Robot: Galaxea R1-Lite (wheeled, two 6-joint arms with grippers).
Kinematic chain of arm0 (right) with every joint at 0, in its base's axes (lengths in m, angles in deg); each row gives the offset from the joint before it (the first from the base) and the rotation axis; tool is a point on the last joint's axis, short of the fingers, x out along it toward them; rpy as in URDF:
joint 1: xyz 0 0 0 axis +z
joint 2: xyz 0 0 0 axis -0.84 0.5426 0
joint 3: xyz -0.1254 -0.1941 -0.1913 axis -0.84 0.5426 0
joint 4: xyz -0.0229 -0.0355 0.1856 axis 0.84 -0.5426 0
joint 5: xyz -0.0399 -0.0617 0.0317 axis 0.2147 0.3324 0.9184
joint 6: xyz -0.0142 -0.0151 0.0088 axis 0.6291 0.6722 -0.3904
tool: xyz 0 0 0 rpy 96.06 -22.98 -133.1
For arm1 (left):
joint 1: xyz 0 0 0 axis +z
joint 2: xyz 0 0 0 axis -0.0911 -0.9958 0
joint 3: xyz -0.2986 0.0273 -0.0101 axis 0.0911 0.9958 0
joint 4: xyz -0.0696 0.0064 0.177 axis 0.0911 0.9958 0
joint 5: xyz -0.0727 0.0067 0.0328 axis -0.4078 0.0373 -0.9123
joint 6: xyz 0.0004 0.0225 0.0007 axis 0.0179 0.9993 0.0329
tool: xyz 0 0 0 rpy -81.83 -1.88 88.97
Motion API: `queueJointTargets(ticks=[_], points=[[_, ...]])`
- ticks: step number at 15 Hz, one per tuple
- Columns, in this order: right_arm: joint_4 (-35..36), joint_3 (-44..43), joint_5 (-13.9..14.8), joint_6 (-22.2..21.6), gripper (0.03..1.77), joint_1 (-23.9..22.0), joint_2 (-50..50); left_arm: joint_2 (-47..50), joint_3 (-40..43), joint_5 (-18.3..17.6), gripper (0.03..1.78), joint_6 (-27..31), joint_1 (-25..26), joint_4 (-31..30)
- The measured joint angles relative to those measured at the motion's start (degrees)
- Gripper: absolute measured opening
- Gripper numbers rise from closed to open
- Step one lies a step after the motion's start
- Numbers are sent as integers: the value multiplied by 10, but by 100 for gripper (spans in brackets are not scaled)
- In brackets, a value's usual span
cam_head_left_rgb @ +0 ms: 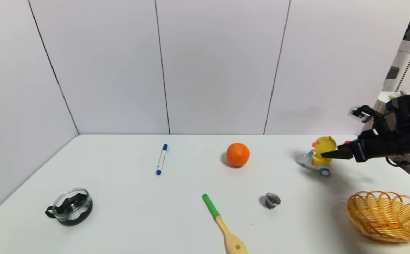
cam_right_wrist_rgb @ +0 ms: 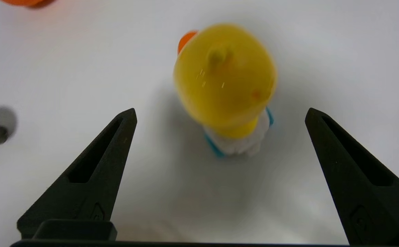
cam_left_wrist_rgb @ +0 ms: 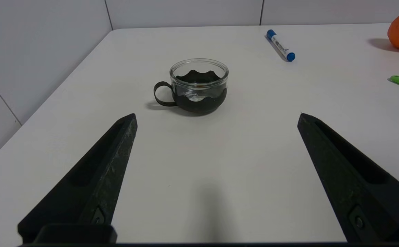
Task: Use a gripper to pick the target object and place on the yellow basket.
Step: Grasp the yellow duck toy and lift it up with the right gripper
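The right claw [cam_right_wrist_rgb: 220,113] is spread wide open just above the yellow duck toy [cam_head_left_rgb: 320,153], its fingers [cam_right_wrist_rgb: 100,161] on either side of the duck's head and not touching it. The duck stands upright on the white bench [cam_head_left_rgb: 127,218], just beyond the yellow basket [cam_head_left_rgb: 390,216] and well apart from the orange [cam_head_left_rgb: 237,154]. The left claw [cam_left_wrist_rgb: 216,116] hangs open near the glass cup [cam_left_wrist_rgb: 198,85].

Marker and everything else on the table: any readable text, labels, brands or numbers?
Marker: dark print on its white barrel, too small to read.
Left tool, right tool: a small embossed mark on each finger base, not legible.
Nothing else bears text.
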Motion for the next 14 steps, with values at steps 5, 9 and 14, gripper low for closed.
queueJointTargets(ticks=[5,9,14], points=[[12,-22,-7,3,169,3,43,0,0,0,169,0,0,0],[14,-24,-37,34,169,3,52,0,0,0,169,0,0,0],[37,-22,-52,69,170,3,61,0,0,0,169,0,0,0]])
